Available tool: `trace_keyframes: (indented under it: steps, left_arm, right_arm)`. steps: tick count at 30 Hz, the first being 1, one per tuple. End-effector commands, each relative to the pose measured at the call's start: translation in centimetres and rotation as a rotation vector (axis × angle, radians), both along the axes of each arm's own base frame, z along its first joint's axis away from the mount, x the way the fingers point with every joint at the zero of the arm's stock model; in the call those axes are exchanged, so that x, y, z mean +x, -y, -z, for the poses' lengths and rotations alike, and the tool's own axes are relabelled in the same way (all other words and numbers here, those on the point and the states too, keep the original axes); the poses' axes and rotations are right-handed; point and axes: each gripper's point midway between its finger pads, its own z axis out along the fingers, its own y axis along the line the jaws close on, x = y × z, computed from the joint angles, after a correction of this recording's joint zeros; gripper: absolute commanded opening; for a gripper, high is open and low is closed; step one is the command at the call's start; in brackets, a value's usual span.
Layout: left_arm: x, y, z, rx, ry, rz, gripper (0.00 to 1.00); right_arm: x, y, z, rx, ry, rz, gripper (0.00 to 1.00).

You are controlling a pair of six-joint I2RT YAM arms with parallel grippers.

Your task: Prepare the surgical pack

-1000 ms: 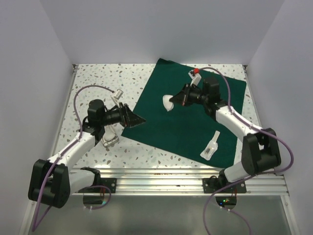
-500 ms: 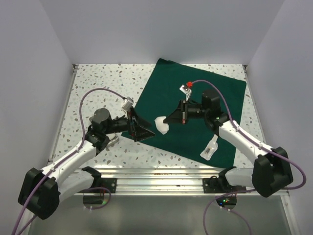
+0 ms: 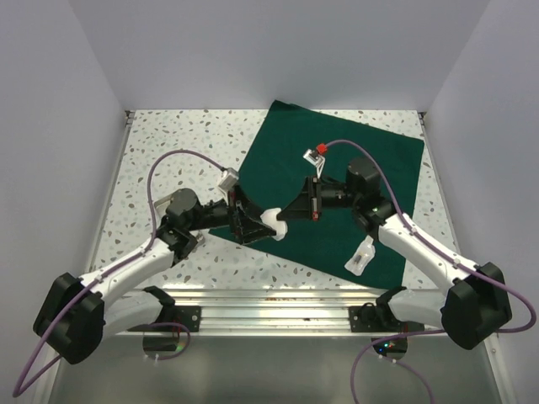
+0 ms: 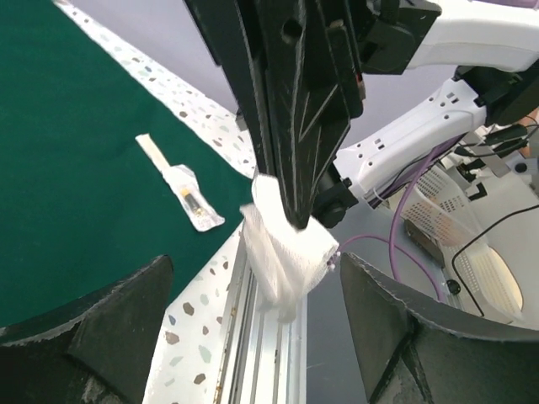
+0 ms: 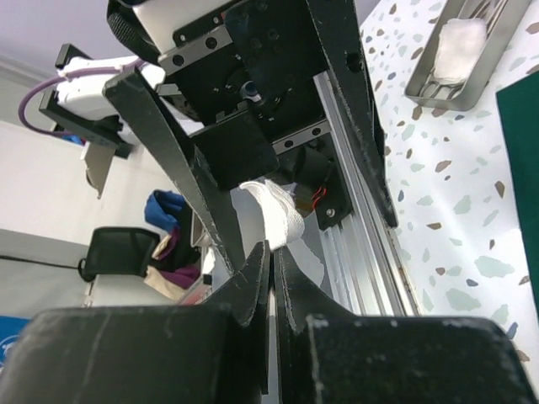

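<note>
Top external view has the two arms meeting in the air above the near edge of the green drape [image 3: 337,160]. The right tool [image 3: 282,219] is clenched on a white gauze pad [image 3: 271,223]. The left tool [image 3: 259,225] is just starting to close, its fingers spread on either side of that pad but not yet touching it. The drape lies flat on the table [image 3: 168,143], with a sealed packet [image 3: 362,255] resting near its near-right edge.

The main risk is timing. If the right tool lets go before the left one closes, the pad would likely fall at the drape's edge or onto the metal rail [image 4: 253,353] beyond the table. Only a little gauze hangs free below the right fingertips, so the closing left fingers could strike them or catch only a corner.

Left wrist view shows that margin best, with the pad [image 4: 286,257] drooping under the right tool [image 4: 295,215] and between the spread fingers, close beside the right-hand one. Right wrist view adds a steel tray [image 5: 459,80] on the table holding another white pad. From above, that tray seems to be hidden under the left arm, though I cannot be sure.
</note>
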Motion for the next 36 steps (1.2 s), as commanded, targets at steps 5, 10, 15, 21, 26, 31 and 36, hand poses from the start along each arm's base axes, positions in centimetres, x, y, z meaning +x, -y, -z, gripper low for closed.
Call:
trace_keyframes:
  steps: [5, 10, 15, 21, 26, 31, 36]
  left_arm:
    - [-1.0, 0.8, -3.1, -0.123, 0.044, 0.081, 0.53]
    - [0.2, 0.9, -0.7, -0.002, -0.048, 0.048, 0.0]
    - [6.4, -3.3, 2.5, 0.199, -0.171, -0.236, 0.0]
    - [10.7, -13.3, 9.2, 0.606, -0.423, -0.594, 0.0]
    - [11.4, -19.5, 11.6, 0.795, -0.525, -0.78, 0.0]
    - [7.2, -21.7, 15.9, 0.935, -0.734, -0.724, 0.0]
    - [6.9, -22.4, 17.6, 0.888, -0.824, -0.701, 0.0]
  right_arm:
    - [-0.9, -0.2, -0.5, 0.006, 0.037, -0.031, 0.0]
    - [0.8, -0.1, 0.4, -0.086, 0.047, 0.048, 0.15]
    - [6.8, 4.0, 4.7, -0.469, 0.055, 0.357, 0.79]
    - [10.2, 9.5, 7.9, -0.615, -0.032, 0.524, 0.89]
    - [7.6, 9.3, 8.6, -0.567, -0.155, 0.527, 0.89]
    - [3.5, 10.4, 8.5, -0.683, -0.314, 0.432, 0.89]
    - [2.7, 11.5, 6.1, -0.751, -0.285, 0.423, 0.89]
